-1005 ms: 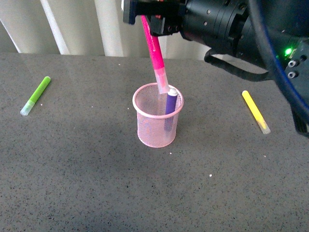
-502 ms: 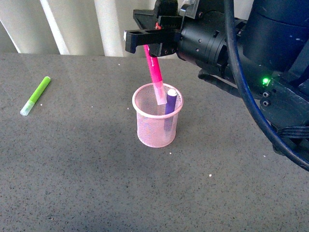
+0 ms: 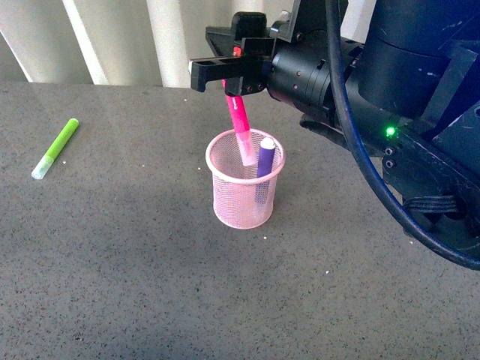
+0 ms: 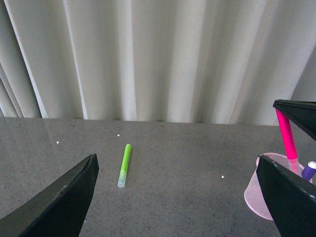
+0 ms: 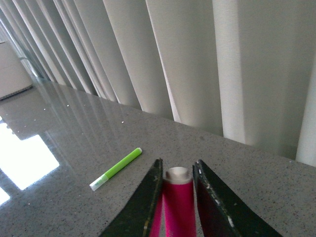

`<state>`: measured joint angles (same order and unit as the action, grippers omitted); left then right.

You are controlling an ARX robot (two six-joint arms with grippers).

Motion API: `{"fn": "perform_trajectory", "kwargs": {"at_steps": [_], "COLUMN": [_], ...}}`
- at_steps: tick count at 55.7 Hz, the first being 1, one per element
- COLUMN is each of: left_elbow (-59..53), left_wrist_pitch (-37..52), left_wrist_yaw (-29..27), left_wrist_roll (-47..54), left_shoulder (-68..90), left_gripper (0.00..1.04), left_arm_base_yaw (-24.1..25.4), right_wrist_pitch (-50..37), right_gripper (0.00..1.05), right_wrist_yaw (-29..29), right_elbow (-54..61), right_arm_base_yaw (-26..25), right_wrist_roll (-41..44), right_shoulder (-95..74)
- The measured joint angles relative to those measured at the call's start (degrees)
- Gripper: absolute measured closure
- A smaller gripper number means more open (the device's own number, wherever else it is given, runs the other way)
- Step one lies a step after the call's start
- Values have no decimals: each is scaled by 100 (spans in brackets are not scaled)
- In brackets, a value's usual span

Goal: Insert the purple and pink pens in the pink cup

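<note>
The pink cup (image 3: 244, 202) stands mid-table, a light pink mesh holder. The purple pen (image 3: 264, 161) stands inside it, leaning on the right rim. My right gripper (image 3: 234, 75) is shut on the pink pen (image 3: 238, 120), held above the cup's far rim with its capped lower end down inside the cup. In the right wrist view the pink pen (image 5: 177, 205) sits clamped between the fingers (image 5: 148, 202). My left gripper (image 4: 182, 197) is open and empty, off to the left of the cup (image 4: 261, 195), where the pink pen (image 4: 287, 140) and purple pen (image 4: 309, 170) also show.
A lime-green marker (image 3: 55, 148) lies on the grey table (image 3: 150, 285) at the far left; it also shows in the left wrist view (image 4: 124, 165) and right wrist view (image 5: 116, 169). White curtains (image 3: 112, 41) hang behind the table. My right arm fills the upper right.
My right gripper has lowered with the pink pen, whose tip went from just above the cup's rim to inside it. The arm now hides the yellow marker.
</note>
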<state>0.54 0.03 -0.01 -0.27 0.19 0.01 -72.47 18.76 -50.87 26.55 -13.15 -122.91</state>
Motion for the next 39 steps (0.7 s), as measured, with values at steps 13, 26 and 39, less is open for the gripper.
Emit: {"fn": "perform_trajectory", "kwargs": {"at_steps": [13, 26, 39], "left_elbow": [0, 0, 0], "left_wrist_pitch": [0, 0, 0], "left_wrist_yaw": [0, 0, 0], "left_wrist_roll": [0, 0, 0], "left_shoulder": [0, 0, 0], "left_gripper": [7, 7, 7], "left_arm_base_yaw": [0, -2, 0], "right_wrist_pitch": [28, 33, 31], "right_gripper": [38, 5, 7], "right_wrist_yaw": [-9, -50, -286], "right_elbow": [0, 20, 328], "right_arm_base_yaw": [35, -66, -326], "right_wrist_roll": [2, -4, -98], "right_shoulder": [0, 48, 634]}}
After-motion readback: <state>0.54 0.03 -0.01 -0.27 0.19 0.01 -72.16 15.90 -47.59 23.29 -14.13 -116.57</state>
